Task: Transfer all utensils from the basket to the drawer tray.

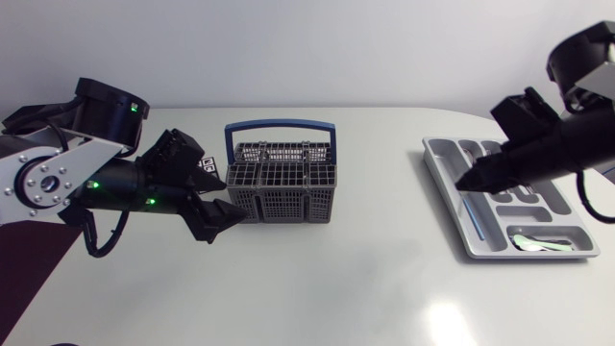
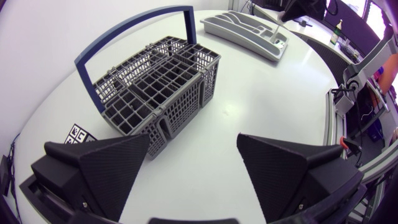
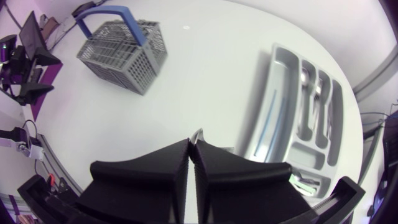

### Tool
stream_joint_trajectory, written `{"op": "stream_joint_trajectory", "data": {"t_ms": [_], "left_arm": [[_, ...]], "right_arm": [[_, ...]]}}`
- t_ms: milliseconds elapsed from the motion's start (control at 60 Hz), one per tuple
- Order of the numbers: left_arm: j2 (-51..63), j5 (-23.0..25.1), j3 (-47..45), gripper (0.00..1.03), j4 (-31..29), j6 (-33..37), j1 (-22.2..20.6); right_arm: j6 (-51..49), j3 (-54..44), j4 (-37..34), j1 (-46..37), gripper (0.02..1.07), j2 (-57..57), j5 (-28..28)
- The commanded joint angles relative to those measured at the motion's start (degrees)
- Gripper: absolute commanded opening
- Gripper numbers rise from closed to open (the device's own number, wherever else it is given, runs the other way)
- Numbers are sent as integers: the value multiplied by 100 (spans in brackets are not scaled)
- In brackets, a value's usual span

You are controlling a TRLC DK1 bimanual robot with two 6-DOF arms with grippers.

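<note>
The grey mesh basket [image 1: 283, 204] with a blue handle [image 1: 281, 125] stands at mid-table; in the left wrist view no utensil shows in the cells of the basket [image 2: 186, 87]. My left gripper [image 1: 226, 195] is open just to its left, and in its own view the gripper [image 2: 194, 142] faces the basket's near corner with nothing between the fingers. The grey drawer tray [image 1: 459, 231] lies at the right. It holds a long blue utensil [image 3: 268, 121], metal cutlery [image 3: 314, 87] and pale green pieces [image 1: 538, 242]. My right gripper [image 1: 463, 180] is shut above the tray's left side.
A small black-and-white marker card [image 2: 79, 134] lies on the table beside the basket, near my left gripper. Bare white tabletop [image 1: 375, 259] stretches between the basket and the tray. The table's rounded edge runs close behind the tray [image 2: 239, 28].
</note>
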Motion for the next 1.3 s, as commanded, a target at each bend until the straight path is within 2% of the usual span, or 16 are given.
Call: {"op": "stream_joint_trajectory", "data": {"t_ms": [0,150,367,683,783,833,950,1033,1100,1167,1283], "left_arm": [[-177,52,-211,98,-86,58,90],[-441,52,-369,98,-130,40,222],[-731,52,-492,98,-209,14,371],[-1135,61,-615,98,-376,-30,626],[-1240,52,-686,98,-385,-56,705],[-1276,52,-730,98,-385,-65,723],[-1328,61,-809,98,-376,-83,828],[-1363,61,-817,98,-350,-144,916],[-1381,61,-835,98,-315,-180,951],[-1390,61,-844,98,-262,-215,995],[-1443,61,-905,98,-209,-259,1074]], "right_arm": [[-601,-437,61,-568,8,-182,371],[-1322,-1035,852,-1693,8,-15,890],[-2078,-1272,1722,-2678,8,451,1118],[-2403,-1756,3225,-2889,9,1137,1971],[-2491,-1949,3541,-2871,10,1339,2041],[-2491,-2019,3699,-2853,17,1409,2103],[-2543,-2160,3875,-2774,43,1453,2217],[-2543,-2257,3875,-2643,76,1374,2305],[-2535,-2327,3875,-2546,94,1251,2393],[-2517,-2380,3858,-2458,102,1031,2393],[-2429,-2441,3761,-2247,102,601,2375]]}}
